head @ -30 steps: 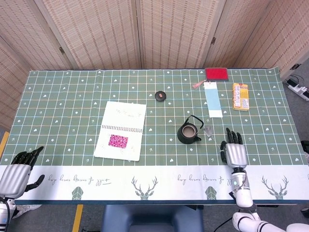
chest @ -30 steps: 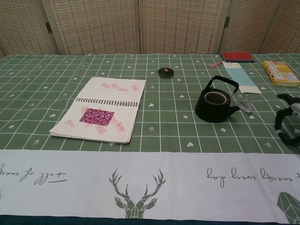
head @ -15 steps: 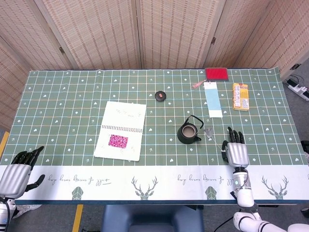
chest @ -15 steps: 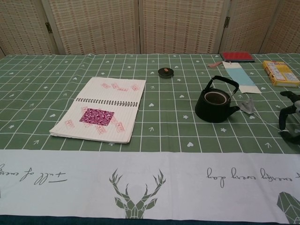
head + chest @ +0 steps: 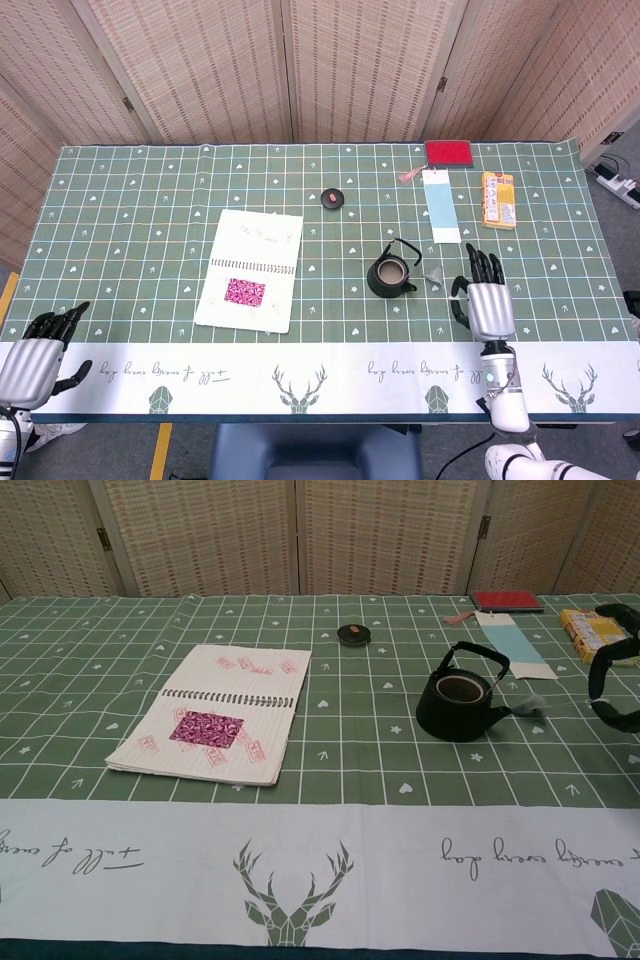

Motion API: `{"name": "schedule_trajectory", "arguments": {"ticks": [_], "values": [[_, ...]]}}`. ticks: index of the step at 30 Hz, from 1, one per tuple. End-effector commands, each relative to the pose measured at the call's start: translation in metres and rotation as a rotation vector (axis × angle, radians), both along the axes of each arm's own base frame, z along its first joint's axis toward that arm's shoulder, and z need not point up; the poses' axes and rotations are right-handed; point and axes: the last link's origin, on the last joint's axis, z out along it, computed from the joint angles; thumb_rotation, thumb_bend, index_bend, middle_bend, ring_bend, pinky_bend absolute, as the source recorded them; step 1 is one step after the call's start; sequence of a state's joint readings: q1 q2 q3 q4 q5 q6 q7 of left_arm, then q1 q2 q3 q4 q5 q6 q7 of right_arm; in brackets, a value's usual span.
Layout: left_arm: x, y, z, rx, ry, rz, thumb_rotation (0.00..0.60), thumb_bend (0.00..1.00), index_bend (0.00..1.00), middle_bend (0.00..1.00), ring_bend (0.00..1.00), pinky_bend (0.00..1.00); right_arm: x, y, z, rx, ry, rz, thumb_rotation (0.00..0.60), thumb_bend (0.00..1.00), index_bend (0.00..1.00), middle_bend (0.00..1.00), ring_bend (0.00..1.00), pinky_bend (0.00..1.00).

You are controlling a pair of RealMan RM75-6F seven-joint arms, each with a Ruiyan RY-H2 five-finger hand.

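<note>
My right hand [image 5: 487,303] hovers above the green cloth just right of the black teapot [image 5: 390,275], its fingers spread; in the chest view the right hand [image 5: 614,676] shows at the right edge. A small pale tea bag [image 5: 434,272] lies between pot and hand. The tea bag [image 5: 530,702] is blurred in the chest view, and the hand seems to pinch its thin string. The lidless teapot [image 5: 460,702] stands upright. Off the table's near left corner, my left hand [image 5: 35,352] holds nothing, its fingers loosely apart.
An open spiral notebook [image 5: 250,270] with a pink sticker lies left of centre. A small round lid [image 5: 333,198] sits behind the pot. A red book [image 5: 449,152], a pale blue strip [image 5: 441,205] and a yellow box [image 5: 498,199] lie at the back right.
My right hand has lifted off the cloth and moved slightly away from me. The tea bag now looks blurred and stirred. The left hand has not moved.
</note>
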State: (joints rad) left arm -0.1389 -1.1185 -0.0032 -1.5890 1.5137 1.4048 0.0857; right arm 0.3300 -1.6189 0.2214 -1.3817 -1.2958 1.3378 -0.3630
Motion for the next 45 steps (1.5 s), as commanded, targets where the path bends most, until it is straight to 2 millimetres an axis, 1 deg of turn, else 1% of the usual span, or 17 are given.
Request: {"name": "schedule_trajectory", "arguments": {"ticks": [1, 4, 8, 14, 18, 21, 27, 36, 45], "values": [[0.000, 0.000, 0.000, 0.000, -0.003, -0.001, 0.600, 0.28, 0.01, 0.13, 0.18, 0.14, 0.031, -0.003, 0.033, -0.071, 0.028, 0.042, 0.600, 0.45, 0.63, 0.03, 0.00, 0.00], [0.000, 0.001, 0.001, 0.000, -0.006, 0.002, 0.600, 0.28, 0.01, 0.13, 0.18, 0.14, 0.049, -0.005, 0.041, -0.082, 0.016, 0.052, 0.600, 0.45, 0.63, 0.03, 0.00, 0.00], [-0.001, 0.001, 0.002, 0.000, -0.010, 0.011, 0.600, 0.28, 0.01, 0.13, 0.18, 0.14, 0.071, -0.007, 0.047, -0.083, 0.001, 0.065, 0.600, 0.45, 0.63, 0.04, 0.00, 0.00], [-0.001, 0.001, 0.004, 0.000, -0.023, 0.012, 0.600, 0.28, 0.01, 0.13, 0.18, 0.14, 0.089, -0.011, 0.045, -0.068, -0.010, 0.073, 0.600, 0.45, 0.63, 0.04, 0.00, 0.00], [-0.003, 0.002, 0.007, 0.001, -0.034, 0.016, 0.600, 0.28, 0.01, 0.13, 0.18, 0.14, 0.099, -0.018, 0.042, -0.057, -0.003, 0.069, 0.600, 0.45, 0.63, 0.04, 0.00, 0.00], [-0.004, 0.004, 0.008, 0.000, -0.034, 0.022, 0.600, 0.28, 0.01, 0.13, 0.18, 0.14, 0.103, -0.025, 0.040, -0.057, -0.006, 0.055, 0.600, 0.45, 0.63, 0.04, 0.00, 0.00], [-0.005, 0.005, 0.009, -0.002, -0.042, 0.026, 0.600, 0.28, 0.01, 0.13, 0.18, 0.14, 0.105, -0.037, 0.034, -0.043, -0.014, 0.030, 0.600, 0.45, 0.63, 0.04, 0.00, 0.00], [-0.006, 0.005, 0.011, 0.001, -0.050, 0.028, 0.600, 0.28, 0.02, 0.13, 0.18, 0.14, 0.113, -0.047, 0.024, -0.021, -0.011, 0.019, 0.600, 0.45, 0.63, 0.04, 0.00, 0.00], [-0.006, 0.005, 0.012, 0.001, -0.053, 0.025, 0.600, 0.28, 0.02, 0.13, 0.18, 0.14, 0.114, -0.057, 0.015, -0.001, 0.000, -0.010, 0.600, 0.45, 0.63, 0.04, 0.00, 0.00]]}}
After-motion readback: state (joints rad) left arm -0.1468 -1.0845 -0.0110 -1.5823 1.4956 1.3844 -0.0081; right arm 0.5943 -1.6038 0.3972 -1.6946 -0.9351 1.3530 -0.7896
